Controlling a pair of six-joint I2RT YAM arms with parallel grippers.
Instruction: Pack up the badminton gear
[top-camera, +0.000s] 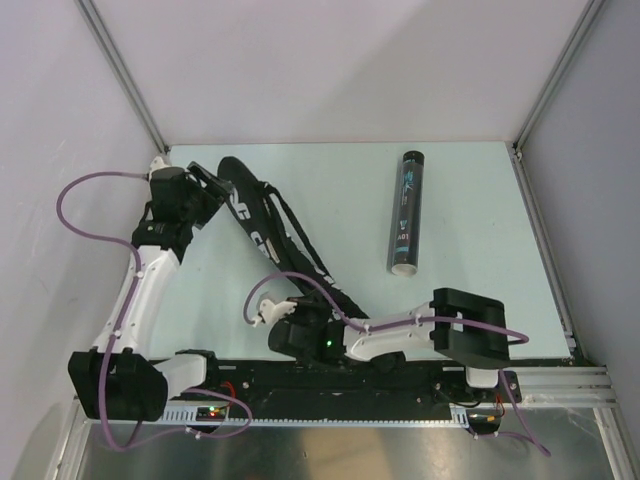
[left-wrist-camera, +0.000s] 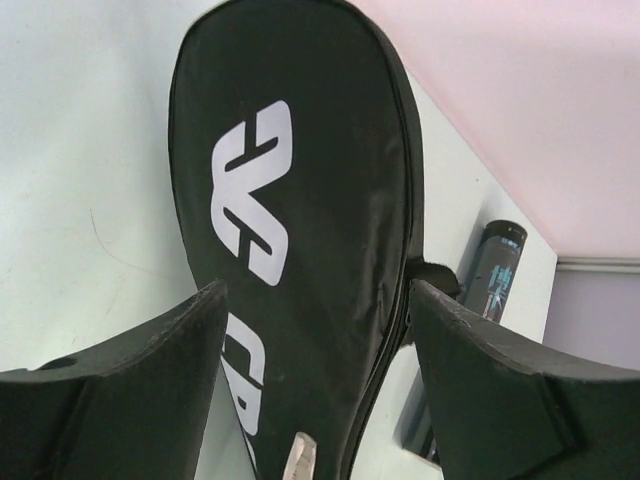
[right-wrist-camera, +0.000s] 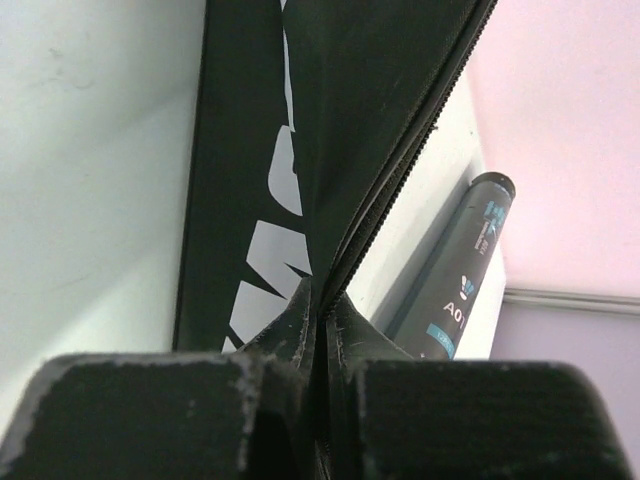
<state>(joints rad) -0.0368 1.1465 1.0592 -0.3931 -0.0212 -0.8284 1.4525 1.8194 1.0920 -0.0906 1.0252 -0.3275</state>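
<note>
The black white-lettered racket bag (top-camera: 262, 225) lies diagonally on the table, wide end at the far left. My left gripper (top-camera: 210, 188) hovers open over that wide end; in the left wrist view its fingers (left-wrist-camera: 150, 370) straddle the bag (left-wrist-camera: 300, 200) without touching it. My right gripper (top-camera: 268, 305) is at the bag's narrow near end, shut on the zipper edge (right-wrist-camera: 400, 130) of the bag (right-wrist-camera: 240, 200). The long black tube (top-camera: 405, 212) lies apart at the right, and also shows in the left wrist view (left-wrist-camera: 495, 275) and the right wrist view (right-wrist-camera: 465, 260). Rackets and shuttlecocks are out of view.
Aluminium frame posts (top-camera: 540, 95) and pale walls close in the table at the back and sides. The table's right edge (top-camera: 545, 250) runs past the tube. Purple cables (top-camera: 80, 215) loop beside the left arm. A small silvery tab (left-wrist-camera: 300, 455) shows on the bag.
</note>
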